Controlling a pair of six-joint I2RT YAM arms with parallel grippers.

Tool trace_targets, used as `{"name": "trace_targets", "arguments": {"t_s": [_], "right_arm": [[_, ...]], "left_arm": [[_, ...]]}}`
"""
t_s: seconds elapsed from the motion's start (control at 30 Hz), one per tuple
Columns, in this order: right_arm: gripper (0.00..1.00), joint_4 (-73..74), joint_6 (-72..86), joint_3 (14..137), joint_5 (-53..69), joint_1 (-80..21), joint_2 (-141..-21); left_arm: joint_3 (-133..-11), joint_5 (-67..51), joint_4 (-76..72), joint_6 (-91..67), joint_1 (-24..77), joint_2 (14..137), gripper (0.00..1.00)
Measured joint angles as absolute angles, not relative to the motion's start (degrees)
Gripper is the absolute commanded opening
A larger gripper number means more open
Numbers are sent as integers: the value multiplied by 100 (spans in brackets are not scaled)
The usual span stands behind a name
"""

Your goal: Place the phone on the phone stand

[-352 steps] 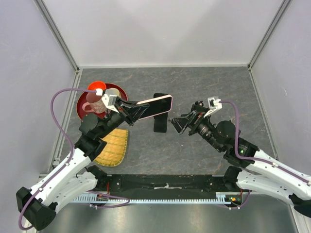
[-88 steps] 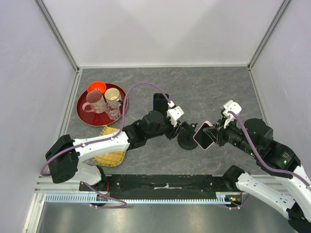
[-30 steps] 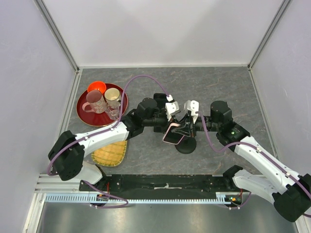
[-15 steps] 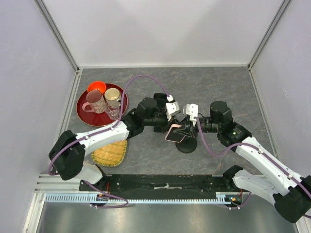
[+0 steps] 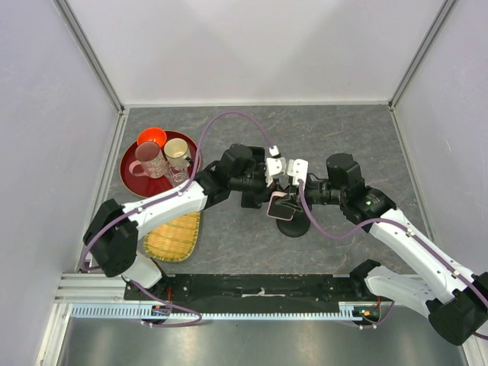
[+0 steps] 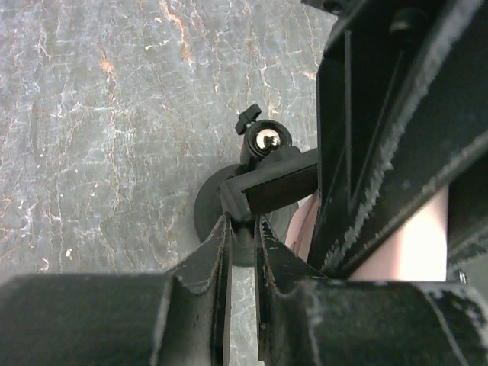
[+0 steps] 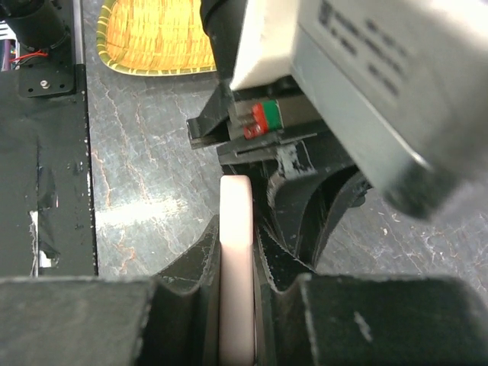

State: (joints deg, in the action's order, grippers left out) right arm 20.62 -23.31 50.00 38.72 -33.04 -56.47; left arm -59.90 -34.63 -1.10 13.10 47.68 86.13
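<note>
Centre of the overhead frame: the two arms meet nose to nose above the grey marbled tabletop (image 5: 343, 137). The pink-cased phone (image 5: 284, 206) is held off the surface just above the round foot of the black phone stand (image 5: 294, 227). The right gripper (image 7: 235, 255) is clamped on the phone's thin edges, seen end-on at the middle of its wrist view. The left gripper (image 6: 242, 229) is pinched together on the stand's black cradle bracket, low in its own view, below the shiny ball joint.

The phone appears close against the cradle but not yet seated; whether it touches cannot be told. With both wrists crowded into the same small space, a push could likely knock fingers together or shove the stand and tip it on its foot. The narrow edge grip could let the phone twist or slip. The ball joint may also swivel under load, so that the cradle lip misses the phone's lower edge. Letting go early would probably drop the phone to the table.

The woven yellow basket tray (image 5: 174, 232) and the round red tray (image 5: 131, 174), at the left of the frame, stand close together.
</note>
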Motion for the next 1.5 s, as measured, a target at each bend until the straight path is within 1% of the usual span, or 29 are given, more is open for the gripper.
{"name": "trace_targets", "arguments": {"t_s": [0.1, 0.5, 0.8, 0.97, 1.23, 1.27, 1.33, 1.37, 1.47, 1.5], "right_arm": [[0, 1994, -2338, 5009, 3920, -3223, -5684], [0, 1981, -2534, 5166, 3903, -3214, -5826], [0, 1968, -2427, 4930, 3538, -3197, -5336], [0, 2027, -2366, 4919, 3395, -3179, -5297], [0, 2281, -2032, 5059, 2484, -3105, -5443], [0, 2294, -1988, 5059, 2491, -3094, -5446], [0, 2252, -1804, 5059, 2635, -3074, -5443], [0, 2222, -1704, 5065, 2790, -3063, -5452], [0, 2071, -1302, 5111, 3142, -3041, -5502], [0, 1949, -1114, 5111, 3214, -2993, -5527]], "left_arm": [[-6403, -3616, 272, 1544, 4720, 8875, 2], [-6694, -4154, 998, 2034, 4434, 8954, 2], [-6508, -4427, 746, 2025, 4309, 8879, 2], [-6283, -4556, 587, 1953, 4141, 8628, 2], [-6020, -3962, 246, 1520, 4084, 8178, 3], [-5999, -3846, 207, 1452, 4136, 8171, 10], [-5957, -3664, 132, 1262, 4270, 8173, 18], [-5948, -3599, 108, 1129, 4331, 8176, 25], [-5929, -3444, 14, 764, 4401, 8178, 37], [-5892, -3380, -71, 598, 4386, 8160, 39]]}}
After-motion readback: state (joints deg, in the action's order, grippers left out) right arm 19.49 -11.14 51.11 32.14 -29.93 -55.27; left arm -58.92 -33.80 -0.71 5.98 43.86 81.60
